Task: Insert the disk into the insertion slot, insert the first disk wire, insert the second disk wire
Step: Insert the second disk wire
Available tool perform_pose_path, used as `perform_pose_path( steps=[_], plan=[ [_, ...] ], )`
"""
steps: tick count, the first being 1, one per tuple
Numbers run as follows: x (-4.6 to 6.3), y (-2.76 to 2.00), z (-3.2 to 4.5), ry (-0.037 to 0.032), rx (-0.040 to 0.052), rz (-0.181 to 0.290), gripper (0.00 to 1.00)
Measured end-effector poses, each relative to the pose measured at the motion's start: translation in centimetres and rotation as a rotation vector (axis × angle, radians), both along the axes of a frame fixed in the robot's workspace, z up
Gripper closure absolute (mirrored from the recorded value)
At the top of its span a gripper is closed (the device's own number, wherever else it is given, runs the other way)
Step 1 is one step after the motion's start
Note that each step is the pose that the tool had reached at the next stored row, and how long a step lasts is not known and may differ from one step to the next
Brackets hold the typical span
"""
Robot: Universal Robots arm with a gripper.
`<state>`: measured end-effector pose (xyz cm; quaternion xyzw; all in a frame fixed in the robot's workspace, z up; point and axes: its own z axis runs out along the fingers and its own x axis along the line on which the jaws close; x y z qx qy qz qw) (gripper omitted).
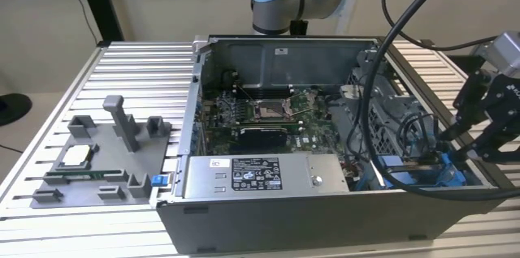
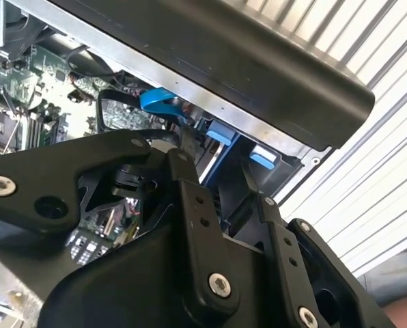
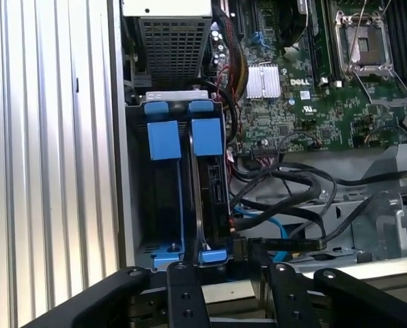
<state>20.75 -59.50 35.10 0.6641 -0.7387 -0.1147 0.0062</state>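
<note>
Black gripper [image 3: 220, 254] at the end of the blue-railed insertion slot [image 3: 138, 205].
Its open jaws grip nothing. Just beyond, the disk [image 3: 214, 184] stands on edge in the slot's motherboard-side compartment, its dark narrow edge running away toward the perforated cage [image 3: 173, 44]. The green motherboard [image 3: 326, 116] lies beside it. The case sits on a ribbed aluminium table [image 1: 130, 69], with a beige wall [image 1: 162, 2] behind.

A white-and-black sticker [image 1: 254, 174] sat on the grey metal box [image 1: 325, 176], its fine print too small to read. A small white label [image 1: 281, 51], likewise unreadable, marked the case's back wall [image 1: 243, 66]. White lettering [image 3: 300, 82] stood on the green circuit board [image 3: 340, 123].
</note>
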Motion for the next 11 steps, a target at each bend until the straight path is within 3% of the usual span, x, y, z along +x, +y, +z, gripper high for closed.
perform_pose_path(
  steps=[4, 11],
  plan=[
    [-0.03, 0.0, -0.12, 0.0, 0.0112, 0.0, 0.0],
    [-0.22, 0.0, -0.29, 0.0, 0.0126, 0.0, 0.0]
  ],
)
